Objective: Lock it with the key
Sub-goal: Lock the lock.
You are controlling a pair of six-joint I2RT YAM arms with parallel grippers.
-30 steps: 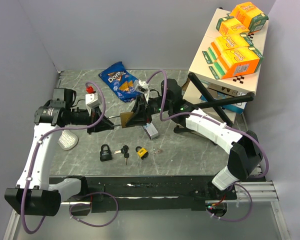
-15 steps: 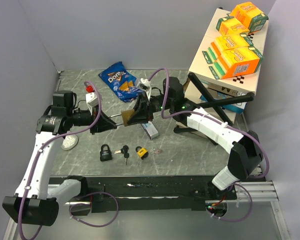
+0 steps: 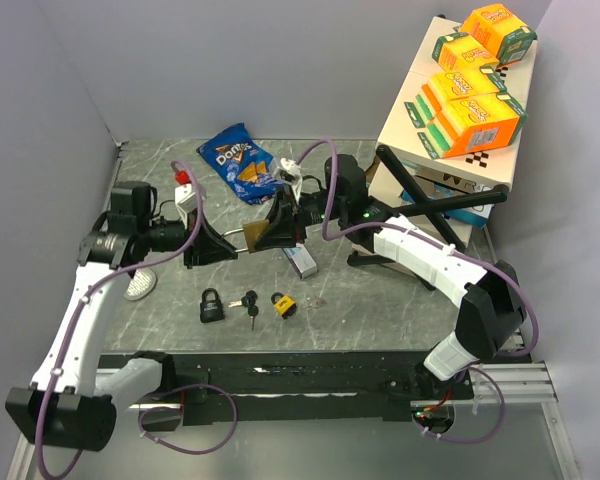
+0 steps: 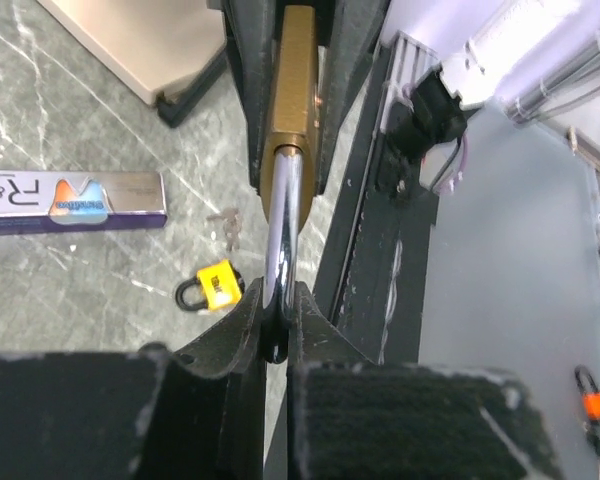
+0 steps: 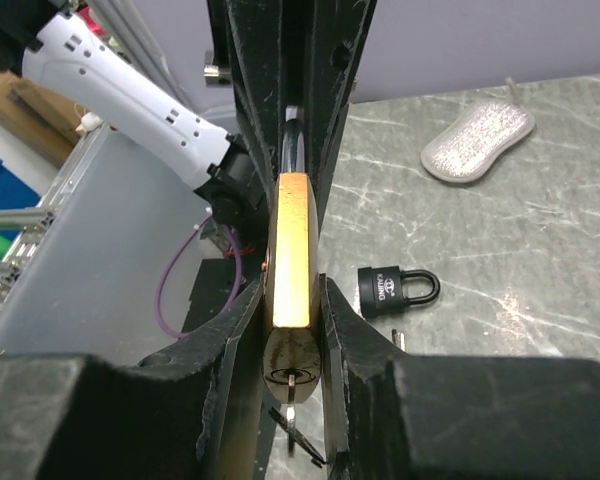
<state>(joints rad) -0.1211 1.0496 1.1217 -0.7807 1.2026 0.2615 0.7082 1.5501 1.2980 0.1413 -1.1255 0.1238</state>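
Left pincer (image 4: 277,322), pinching the padlock shackle (image 4: 283,225), has edged rightward; right pincer (image 5: 294,310) grips the brass body (image 5: 293,250)

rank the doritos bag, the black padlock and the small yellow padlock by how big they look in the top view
1. doritos bag, clearly largest
2. black padlock
3. yellow padlock, only slightly smaller than the black one
All three lie on the table, so nearness to the camera barely skews this.

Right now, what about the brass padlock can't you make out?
- Top view: brass padlock too small; locked or open unreadable.
- Left wrist: shackle bend hidden by left gripper fingers.
- Right wrist: key in keyhole blurred, partly behind right gripper fingers; turn unclear.
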